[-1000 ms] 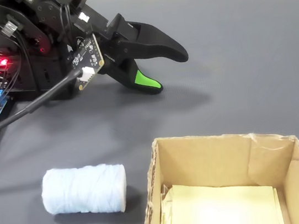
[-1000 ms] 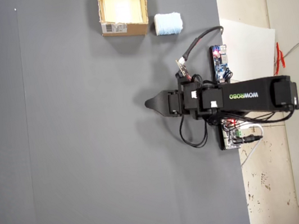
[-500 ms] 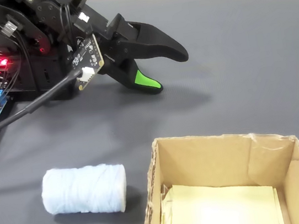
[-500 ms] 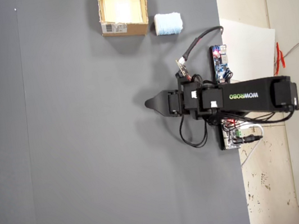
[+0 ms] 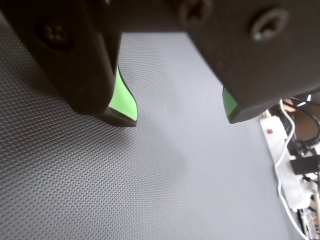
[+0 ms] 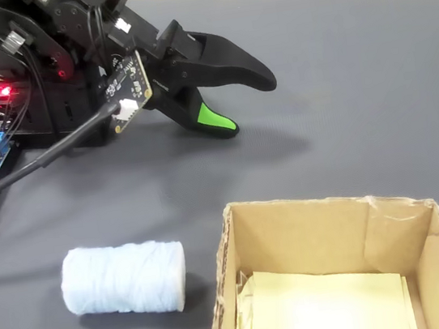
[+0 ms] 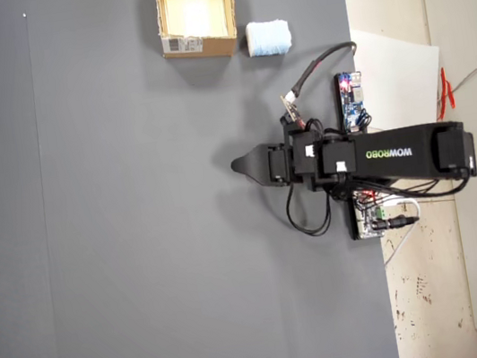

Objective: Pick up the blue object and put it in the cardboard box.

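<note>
While the pincer [image 6: 248, 103] sits in the upper-middle of the fixed view, its jaws stand apart with nothing between them; the wrist view [image 5: 177, 112] confirms the gap, green pads on both tips and only bare grey mat under them.

Blue object [image 6: 124, 279] lies on its side at lower left of the fixed view, just beside the cardboard box [image 6: 318, 228] but outside it, small gap between the two. In the overhead view the same pair sits at the top centre: cardboard box [image 7: 199, 47] with its white label facing down-frame, blue object [image 7: 269, 37] right next to its right wall.

Box interior shows only pale yellowish liner, no blue in it.

Progress, as I read it: zero steps done. No approach, no grasp, no lift. Arm [image 7: 398, 154] is stretched across mid-right of the overhead frame, well apart from the object. Left to do: swing toward top of frame, descend over the object, close, lift, shift over the box, release.

Surface [image 7: 141, 249] otherwise bare.
</note>
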`<state>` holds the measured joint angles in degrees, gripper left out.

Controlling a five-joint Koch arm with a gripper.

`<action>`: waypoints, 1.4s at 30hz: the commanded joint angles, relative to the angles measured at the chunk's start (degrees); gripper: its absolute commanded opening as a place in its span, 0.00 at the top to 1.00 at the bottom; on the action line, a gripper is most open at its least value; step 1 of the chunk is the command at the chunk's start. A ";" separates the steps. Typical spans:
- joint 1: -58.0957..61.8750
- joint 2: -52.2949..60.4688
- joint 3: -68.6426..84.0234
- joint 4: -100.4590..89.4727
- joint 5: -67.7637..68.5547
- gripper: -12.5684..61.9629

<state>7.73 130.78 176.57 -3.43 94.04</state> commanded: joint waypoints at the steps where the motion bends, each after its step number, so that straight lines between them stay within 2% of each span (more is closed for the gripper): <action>1: 0.62 5.01 2.11 6.68 0.09 0.37; 13: 3.69 5.01 1.67 -4.48 -3.69 0.37; 23: 13.45 5.01 -3.08 -5.54 -10.99 0.37; 37: 27.42 4.31 -19.25 19.60 -16.79 0.39; 42: 34.98 -0.18 -28.39 29.79 -19.16 0.39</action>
<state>41.57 130.34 152.58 26.46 75.76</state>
